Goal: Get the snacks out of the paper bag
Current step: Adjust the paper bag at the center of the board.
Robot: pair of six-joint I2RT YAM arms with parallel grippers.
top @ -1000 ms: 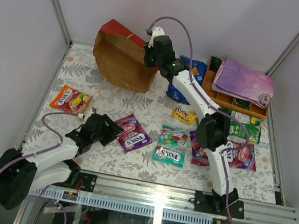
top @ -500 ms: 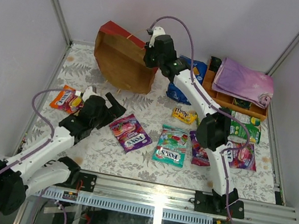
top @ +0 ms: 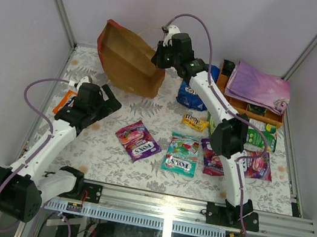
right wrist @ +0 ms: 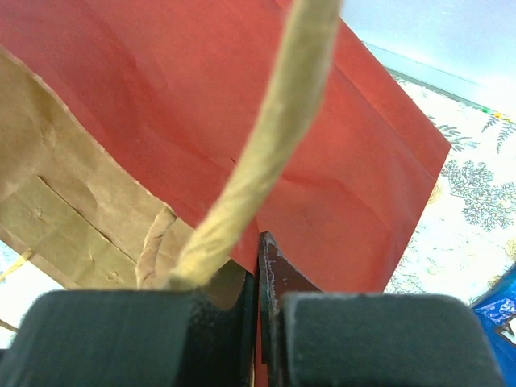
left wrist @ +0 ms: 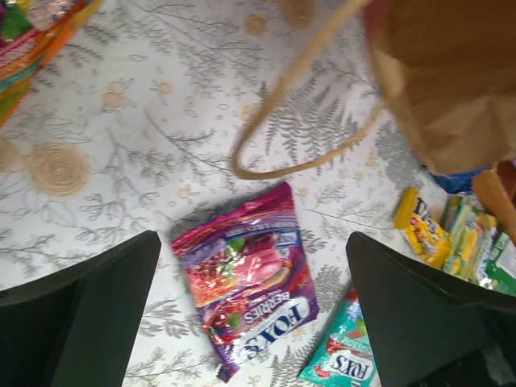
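Plainly, the right tool (right wrist: 260, 300) pinches just the thin rim of the bag (top: 127, 61) (left tool (top: 110, 99) gapes empty), so the paper may tear or slip free.

Paper bag (top: 128, 64) red outside, brown inside; table (top: 102, 158) white w/ grey ferns.

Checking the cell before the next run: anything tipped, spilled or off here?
The paper bag is tilted over rather than upright at the far end. The right gripper is shut on its rim, with a string handle crossing one finger. Packets lie scattered flat on the table, none visibly torn.
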